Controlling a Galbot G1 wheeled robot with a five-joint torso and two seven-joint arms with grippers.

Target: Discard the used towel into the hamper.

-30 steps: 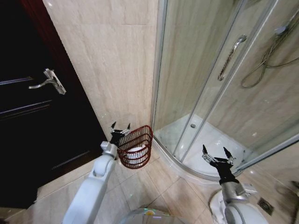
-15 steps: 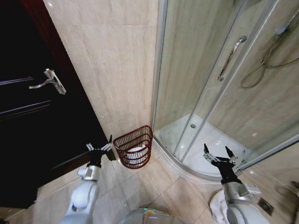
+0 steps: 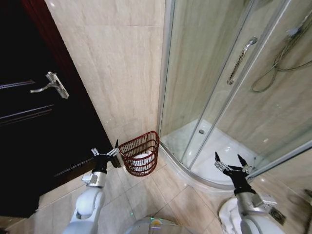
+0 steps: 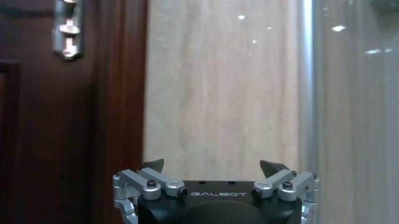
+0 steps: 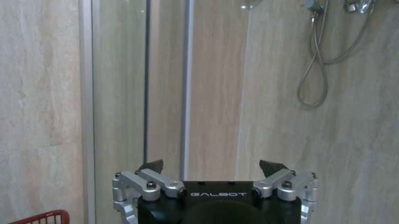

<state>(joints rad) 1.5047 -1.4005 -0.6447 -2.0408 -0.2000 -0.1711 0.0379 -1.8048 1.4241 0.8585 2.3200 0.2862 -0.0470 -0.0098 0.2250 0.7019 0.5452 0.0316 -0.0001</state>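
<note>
The left gripper is held out level, well above the floor, with its fingers spread apart and nothing between them. It sits just beside the hamper, on the side toward the dark door, apart from the rim rather than above it. A second ago this gripper was right at the hamper's rim, fingers open over the near edge; half a second ago it had already swung out toward the door, and since then it has hardly moved. In the left wrist view the gripper points at the bare wall beside the door frame, and its open fingertips hold nothing.

The hamper stands on the floor in the corner where the tiled wall meets the curved base of the shower cabin. Through the wire mesh something pale lies at the bottom; it looks like the towel, though the mesh hides its shape.

The right gripper is held in front of the shower's glass front, well apart from the hamper, fingers also spread and empty, and has barely shifted over the last second. Its wrist view, past the gripper, looks at the glass panel and the shower hose, with a sliver of the hamper's rim at the edge.

Judging by the empty left gripper pulled clear of the rim and the pale heap inside, the drop seems done and the arm is backing off.
</note>
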